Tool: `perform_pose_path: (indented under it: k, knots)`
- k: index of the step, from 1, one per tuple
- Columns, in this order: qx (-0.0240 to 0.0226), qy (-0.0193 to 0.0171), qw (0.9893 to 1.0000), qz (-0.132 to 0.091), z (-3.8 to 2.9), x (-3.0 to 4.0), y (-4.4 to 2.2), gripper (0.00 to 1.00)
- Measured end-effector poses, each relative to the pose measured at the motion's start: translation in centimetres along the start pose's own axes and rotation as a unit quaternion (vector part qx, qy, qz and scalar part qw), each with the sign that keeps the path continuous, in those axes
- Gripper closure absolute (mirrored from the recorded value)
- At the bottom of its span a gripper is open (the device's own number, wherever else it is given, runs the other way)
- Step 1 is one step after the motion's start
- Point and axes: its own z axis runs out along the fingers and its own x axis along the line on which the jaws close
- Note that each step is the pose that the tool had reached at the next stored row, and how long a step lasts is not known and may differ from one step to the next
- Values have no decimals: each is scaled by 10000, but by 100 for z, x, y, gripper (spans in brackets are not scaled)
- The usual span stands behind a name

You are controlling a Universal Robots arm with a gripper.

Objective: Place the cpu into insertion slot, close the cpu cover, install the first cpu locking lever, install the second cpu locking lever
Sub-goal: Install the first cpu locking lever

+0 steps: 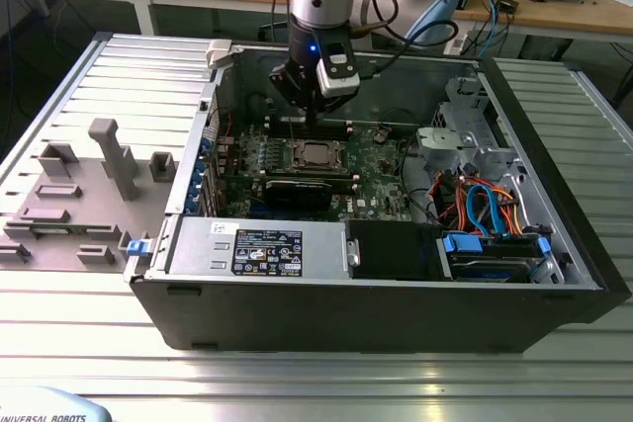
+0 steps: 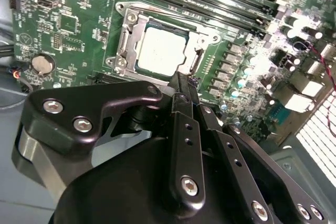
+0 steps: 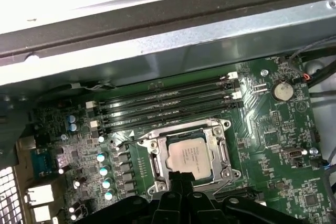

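Here an open black computer case (image 1: 554, 244) lies on a ribbed grey metal table (image 1: 59, 106), wooden desks behind. Inside, on the green motherboard, the flat silver-grey cpu (image 3: 188, 155) sits in the square silver-rimmed insertion slot (image 3: 153, 165), with the thin silver cpu cover (image 2: 125, 40) framing it. The arm reaches straight down; its black gripper (image 2: 182, 80), fingers pressed together and empty, hovers just beside the socket's edge.

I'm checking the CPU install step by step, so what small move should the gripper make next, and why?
Probably ease the shut gripper down onto a locking lever beside the insertion slot. The silver-grey square cpu already lies in that slot, the thin silver cpu cover frame lies flat around it, and the black fingertips hang at its edge.
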Motion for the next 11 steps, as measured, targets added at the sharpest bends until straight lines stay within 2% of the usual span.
perform_pose_path:
  k: [1, 3, 5, 8, 10, 11]
  knots:
    - [-6, -18, 10000, -16, 1, 2, 0, 89]
    - [-19, -17, 9999, -151, 2, 2, -1, 89]
    - [-25, -14, 9993, -363, 4, 3, 0, 89]
    - [-27, -9, 9975, -704, 4, 3, -1, 89]
    - [-28, -7, 9965, -841, 5, 2, 0, 89]
    - [-29, -7, 9964, -850, 4, 3, -1, 89]
